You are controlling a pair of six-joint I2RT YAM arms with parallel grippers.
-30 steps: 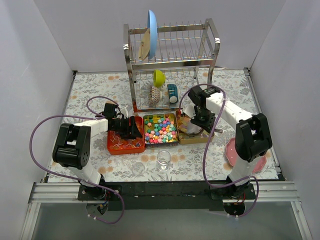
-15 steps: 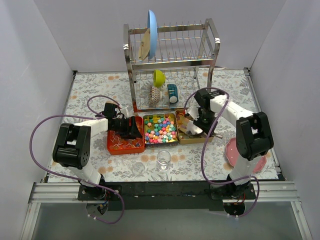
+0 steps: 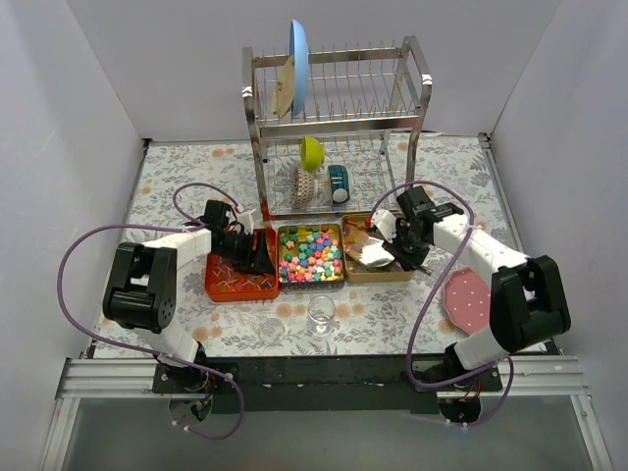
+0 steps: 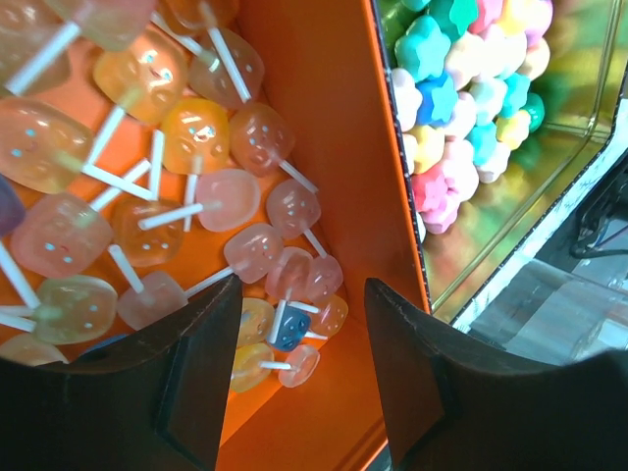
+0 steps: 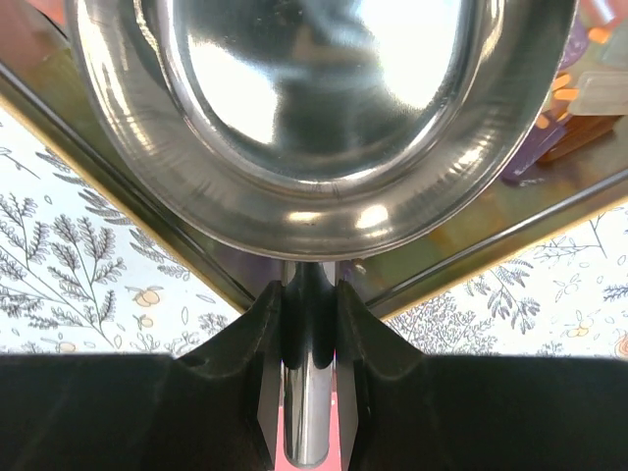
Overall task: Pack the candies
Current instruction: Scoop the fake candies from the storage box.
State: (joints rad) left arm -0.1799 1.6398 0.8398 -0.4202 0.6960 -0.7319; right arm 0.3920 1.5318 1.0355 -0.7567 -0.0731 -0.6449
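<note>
The candies (image 3: 312, 253) fill the middle tin (image 3: 314, 283) on the counter (image 3: 177, 186), between an orange tray (image 3: 235, 289) of lollipops (image 4: 186, 211) and a gold tray (image 3: 378, 277). The left jaws stand apart, gripping nothing, low over the lollipops and just beside the tray wall nearest the candies. The right jaws are clamped on the handle of a steel scoop (image 5: 314, 108), whose bowl hangs over the gold tray. A small glass (image 3: 320, 312) stands just in front of the tin, and a pink plate (image 3: 468, 299) lies to the right.
</note>
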